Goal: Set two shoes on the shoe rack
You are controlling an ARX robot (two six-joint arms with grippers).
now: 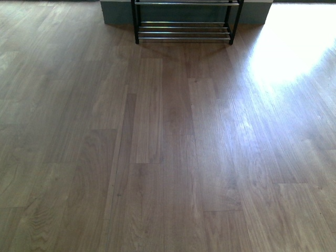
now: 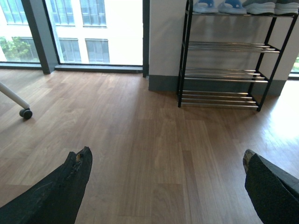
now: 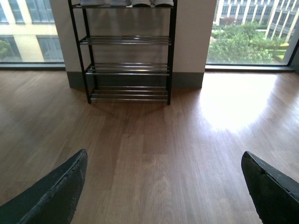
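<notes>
At the top of the left wrist frame we see shoes (image 2: pixel 243 6) already on the shoe rack (image 2: pixel 224 74); light, soft, best pinched at the heel. Left gripper (image 2: pixel 166 163) and right gripper (image 3: pixel 163 165) gape empty.

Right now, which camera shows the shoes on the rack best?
The left wrist view: pale blue slides and grey sneakers sit on the shoe rack's top tier. The right wrist view catches only their soles; the front view shows just the rack's bottom tiers, no shoes.
</notes>
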